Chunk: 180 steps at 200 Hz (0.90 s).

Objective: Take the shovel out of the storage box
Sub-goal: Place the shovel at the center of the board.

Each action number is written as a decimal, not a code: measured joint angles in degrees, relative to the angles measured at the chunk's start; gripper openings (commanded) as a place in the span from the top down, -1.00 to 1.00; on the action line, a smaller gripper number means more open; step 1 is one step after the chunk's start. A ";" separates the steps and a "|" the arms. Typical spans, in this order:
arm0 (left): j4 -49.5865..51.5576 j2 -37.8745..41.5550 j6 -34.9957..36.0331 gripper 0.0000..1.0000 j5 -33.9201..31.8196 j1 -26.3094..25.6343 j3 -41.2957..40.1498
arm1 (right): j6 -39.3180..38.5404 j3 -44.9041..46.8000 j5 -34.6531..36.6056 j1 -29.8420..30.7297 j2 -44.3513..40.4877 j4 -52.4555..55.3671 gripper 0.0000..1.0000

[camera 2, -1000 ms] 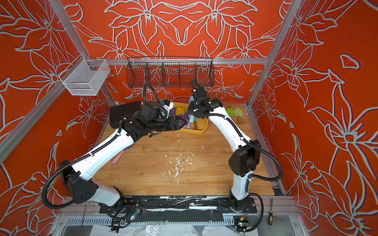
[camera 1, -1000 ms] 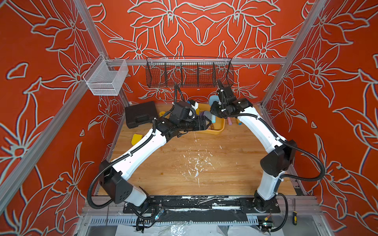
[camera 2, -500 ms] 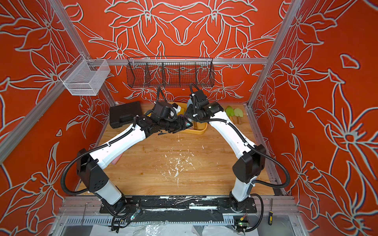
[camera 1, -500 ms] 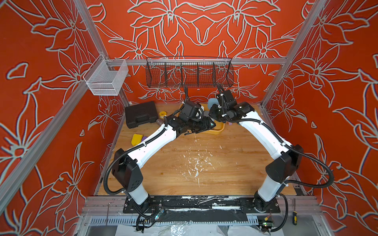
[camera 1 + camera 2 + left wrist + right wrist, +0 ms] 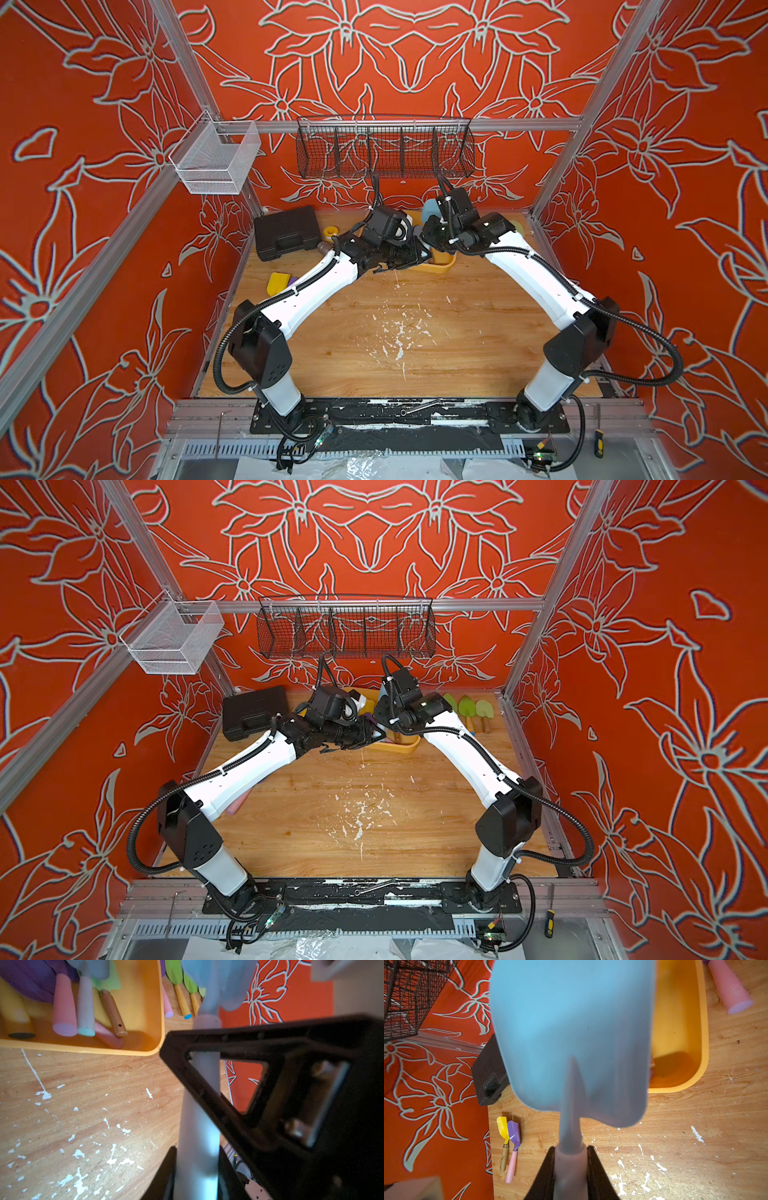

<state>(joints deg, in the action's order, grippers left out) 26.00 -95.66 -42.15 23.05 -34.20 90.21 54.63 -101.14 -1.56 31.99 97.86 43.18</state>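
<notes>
While both arms meet at the far end of the wooden table (image 5: 374, 332), notes run from there down.

Storage box (image 5: 143, 1051): sits on the boards, just off to one side of the left fingertips and beyond the right ones. Several other shovel handles (image 5: 64, 1012) lie inside.

Blue shovel (image 5: 571, 1032): airborne. Blade is out past the right fingertips, and the handle runs back between both sets of fingers. No visible part touches the tub.

Right gripper (image 5: 571, 1150): fingers narrowed hard onto the handle just behind the blade.

Left gripper (image 5: 196, 1153): fingers flank the handle's free end closely and look pressed against it, so this reads as a two-handed hold.

Green shovels (image 5: 469, 708): loose on the table, past the box.

Judgement: removal looks essentially done. What is left is one gripper letting go, if a handover is intended, and setting the shovel down on open boards.
</notes>
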 measured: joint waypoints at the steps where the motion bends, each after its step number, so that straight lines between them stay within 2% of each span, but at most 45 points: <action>1: 0.02 0.00 0.04 0.61 -0.02 0.02 0.00 | 0.00 0.02 0.00 0.00 0.00 0.00 1.00; 30: -0.02 0.02 0.02 0.99 0.63 0.46 -0.24 | 0.39 0.31 -0.26 0.04 0.00 -0.70 1.00; 37: -0.28 0.09 0.04 1.00 0.90 0.63 -0.48 | 0.39 0.35 -0.42 0.07 0.00 -0.79 1.00; 68: -1.55 2.73 0.11 1.00 2.62 2.45 -4.66 | 0.24 1.60 -2.14 0.33 0.00 -2.36 0.04; 83: -0.68 5.68 0.09 1.00 2.69 5.33 -8.83 | -1.22 1.81 -2.82 0.61 -0.42 -3.06 -0.24; 96: 0.33 8.79 0.17 1.00 2.95 8.61 -12.94 | -2.69 1.86 -3.41 0.50 -1.03 -4.33 -0.40; 143: 6.05 24.46 3.65 1.00 7.15 20.59 -27.87 | -7.23 1.88 -5.92 -2.01 -3.21 -6.40 -0.63; 164: 8.15 30.93 6.08 1.00 11.13 29.09 -35.23 | -8.76 1.95 -7.34 -4.11 -3.37 -6.40 -0.67; 180: 11.43 31.58 8.87 1.00 12.57 34.86 -38.32 | -9.88 2.12 -8.44 -5.51 -3.43 -6.40 -0.69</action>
<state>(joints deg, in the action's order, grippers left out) 37.43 -64.07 -33.28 35.62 0.67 51.90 44.75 -99.02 -10.00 26.48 94.43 36.77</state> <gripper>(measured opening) 0.257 0.839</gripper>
